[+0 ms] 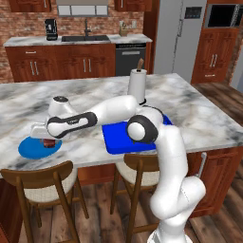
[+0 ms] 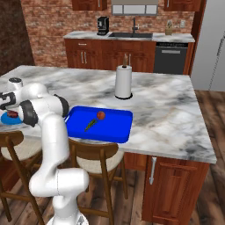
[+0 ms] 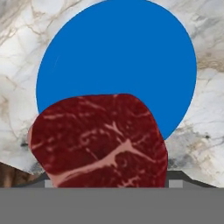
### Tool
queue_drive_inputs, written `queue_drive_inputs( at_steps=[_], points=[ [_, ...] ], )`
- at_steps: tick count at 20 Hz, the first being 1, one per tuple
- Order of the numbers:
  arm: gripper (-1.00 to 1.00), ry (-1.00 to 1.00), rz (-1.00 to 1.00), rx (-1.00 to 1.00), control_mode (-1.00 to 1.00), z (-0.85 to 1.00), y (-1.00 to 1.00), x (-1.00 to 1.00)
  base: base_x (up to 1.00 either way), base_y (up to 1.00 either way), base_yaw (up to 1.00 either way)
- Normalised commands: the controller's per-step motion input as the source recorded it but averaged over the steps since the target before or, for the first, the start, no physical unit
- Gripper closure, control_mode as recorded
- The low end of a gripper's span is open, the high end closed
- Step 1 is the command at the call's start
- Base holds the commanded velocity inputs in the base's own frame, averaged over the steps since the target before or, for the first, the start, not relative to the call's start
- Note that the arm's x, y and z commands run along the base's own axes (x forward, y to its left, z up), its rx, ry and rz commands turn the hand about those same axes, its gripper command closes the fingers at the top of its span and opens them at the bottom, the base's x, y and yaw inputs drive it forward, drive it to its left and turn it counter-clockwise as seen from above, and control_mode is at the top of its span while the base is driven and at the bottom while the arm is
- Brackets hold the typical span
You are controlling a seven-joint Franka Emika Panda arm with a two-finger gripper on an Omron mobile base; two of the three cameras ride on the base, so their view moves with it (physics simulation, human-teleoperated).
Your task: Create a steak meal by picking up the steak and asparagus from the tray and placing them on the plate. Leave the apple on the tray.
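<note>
Gripper (image 1: 47, 141) sits low over the plate (image 1: 29, 150) at the near left edge of the marble island counter (image 1: 199, 111), arm stretched out to the left from the base. The steak (image 1: 48, 142) is right under the hand, between the fingers, with the jaws standing fairly wide around it. In the hand view the steak (image 3: 100, 142) covers the lower middle, dark red with pale marbling, and the fingertips show on either side of it; the plate (image 3: 118, 57) shows as a big blue disc behind it. Steak overlaps the plate's near edge in that view. Cannot tell whether the meat already rests on the plate or hangs just above it, and cannot tell whether the pads actually press its sides.

In the right base view the steak (image 2: 12, 114) shows as a small dark red block on or just over the plate (image 2: 9, 118) at the far left, beside the arm's elbow.

The tray (image 2: 115, 130) lies well apart to the right, near the front edge of the counter, long side along that edge. The apple (image 2: 101, 115) sits on the tray around its middle, round and red. The asparagus (image 2: 90, 125) lies on the tray just beside the apple, on the nearer left, slanted, apparently not touching it.

A paper towel roll (image 2: 123, 82) stands upright on the counter behind the tray. In the left base view the tray (image 1: 116, 138) is partly hidden by the arm's elbow.
</note>
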Motion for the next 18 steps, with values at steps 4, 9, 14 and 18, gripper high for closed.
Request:
queue_drive_inputs(
  at_steps=[4,9,14,18],
  points=[
    [1.00,0.00,0.00,0.00,-1.00,-0.30,0.16,0.19,0.00,0.00,0.00],
    [1.00,0.00,0.00,0.00,-1.00,-0.23,0.13,0.21,0.00,0.00,0.00],
    [1.00,0.00,0.00,0.00,-1.00,-0.20,0.25,0.20,0.00,0.00,0.00],
    [-1.00,0.00,0.00,0.00,-1.00,-0.08,0.21,0.20,0.00,0.00,0.00]
  ],
)
